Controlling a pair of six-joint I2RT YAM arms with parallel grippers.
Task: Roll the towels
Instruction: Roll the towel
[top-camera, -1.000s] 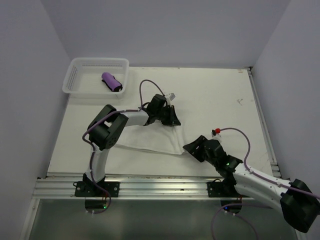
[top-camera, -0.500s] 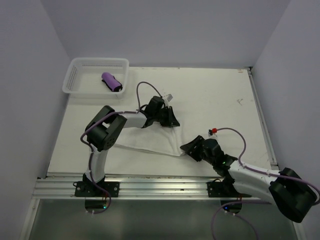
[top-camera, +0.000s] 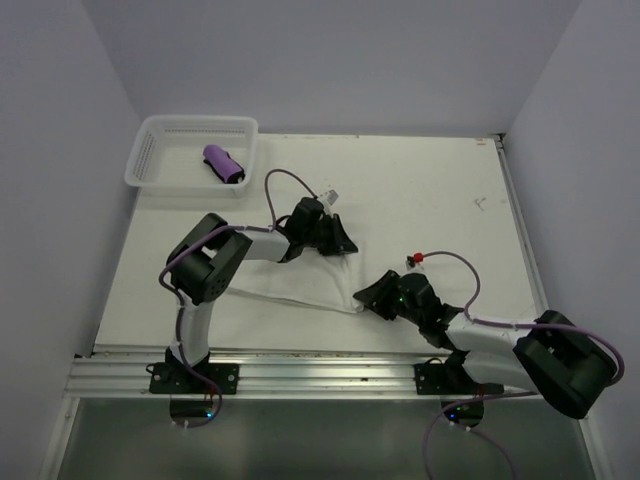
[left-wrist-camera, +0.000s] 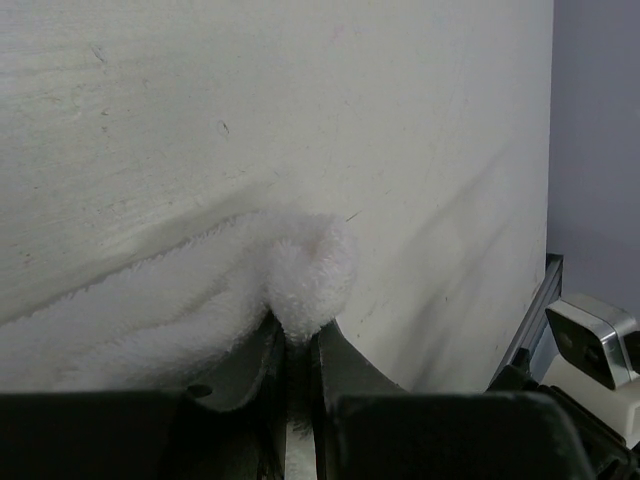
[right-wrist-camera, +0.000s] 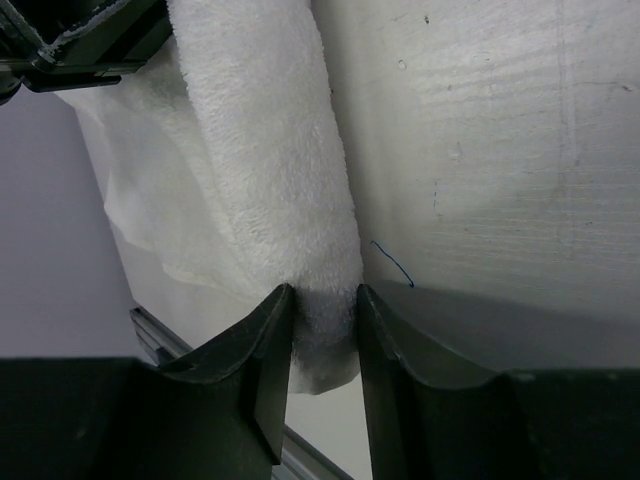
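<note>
The white towel (top-camera: 300, 285) lies on the pale surface (top-camera: 440, 190), its right edge turned into a roll running near to far. The left pincer (top-camera: 344, 247) pinches the far end, the right pincer (top-camera: 362, 297) clasps the near end, and loose cloth spreads to their left. The purple towel (top-camera: 224, 164) sits rolled in the far-left basket (top-camera: 143, 160).

In basket (top-camera: 143, 160) — small towel (top-camera: 224, 164); on table (top-camera: 440, 200) — large towel (top-camera: 300, 283).

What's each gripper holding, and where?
Both hold the white towel: left gripper pinches a fold at its far corner; right gripper clamps the near end of its rolled edge.
</note>
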